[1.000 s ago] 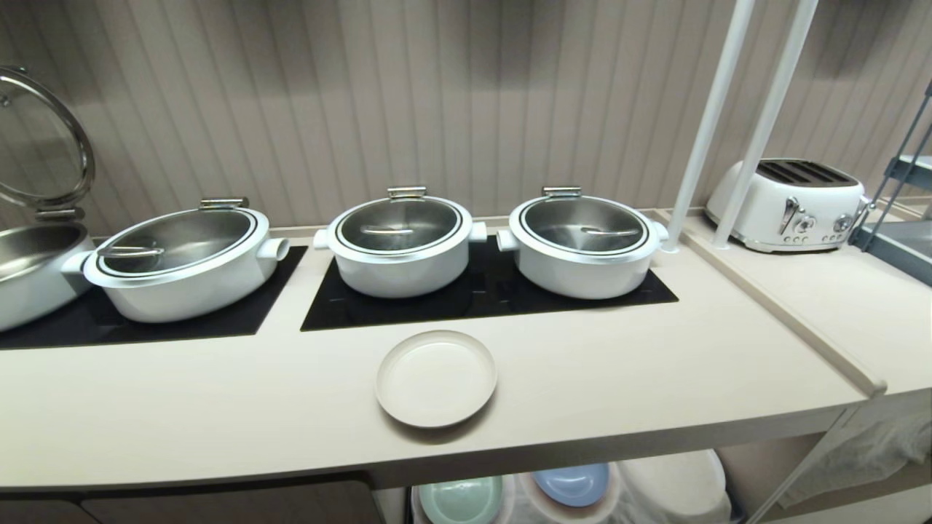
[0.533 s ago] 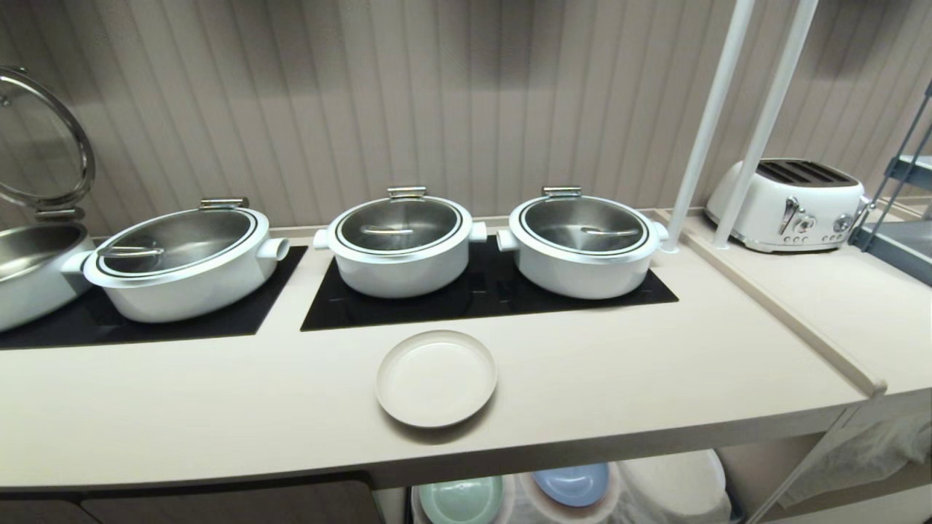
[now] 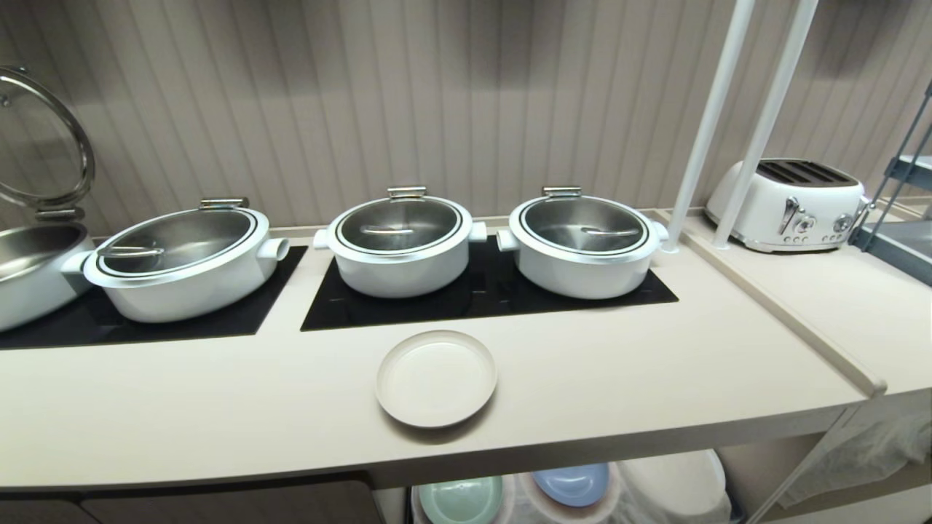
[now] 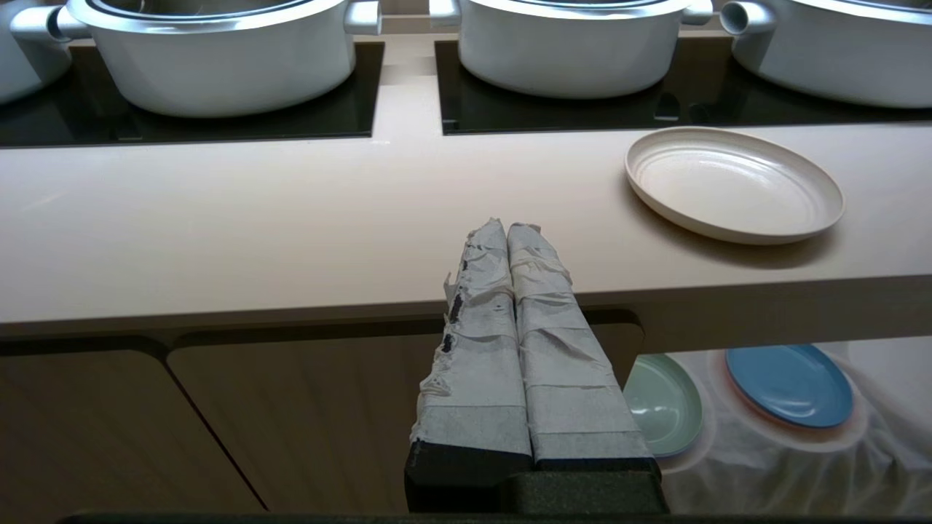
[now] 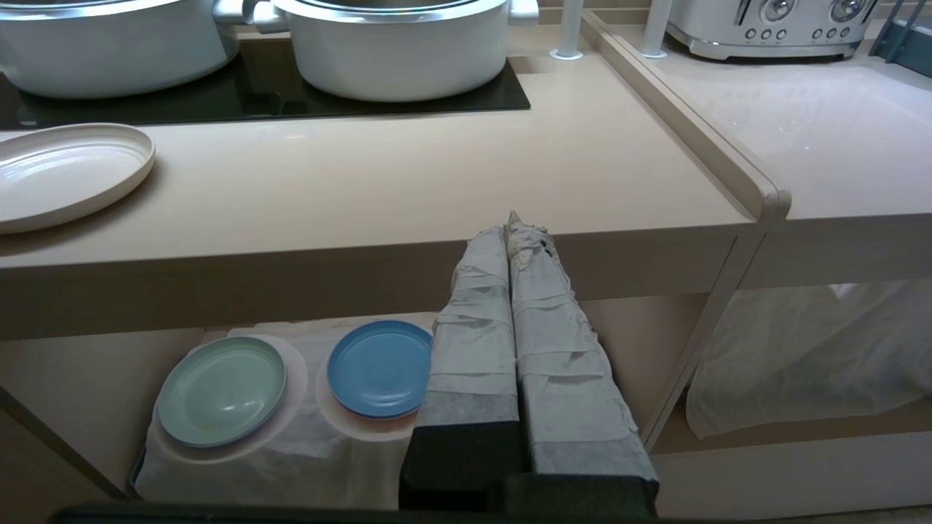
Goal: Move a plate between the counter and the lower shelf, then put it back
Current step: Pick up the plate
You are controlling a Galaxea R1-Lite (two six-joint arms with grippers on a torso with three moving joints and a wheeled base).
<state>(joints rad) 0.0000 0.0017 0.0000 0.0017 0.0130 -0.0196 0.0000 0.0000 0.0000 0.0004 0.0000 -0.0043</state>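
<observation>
The plate (image 3: 436,378) lies flat on the worktop (image 3: 655,364), near its front edge and just in front of the black glass panel (image 3: 480,295) that carries two white lidded pots (image 3: 400,240); nothing touches it. I judge it light, rigid and likely breakable if dropped, with a matte surface that should offer fair friction. Its low raised rim is the only sensible place to take hold, best at the part nearest the worktop's front edge, with one finger above and one below the lip; lying flat, it leaves little room beneath, so I expect it may need tipping or sliding partly over the edge first. The lower shelf (image 5: 306,437) sits directly under the worktop, draped in white cloth, with a mint-green plate (image 5: 221,389) and a blue plate (image 5: 380,367) resting on covered stacks side by side. My left claw (image 4: 507,227) hangs in front of the worktop's edge, off to the plate's left side and apart from it, its taped fingers pressed together and holding nothing. My right claw (image 5: 515,222) hangs likewise before the edge on the plate's other side, fingers together and empty. A white toaster (image 3: 790,204) stands on the adjoining section beyond two white poles (image 3: 728,124). The transfer has not begun.
</observation>
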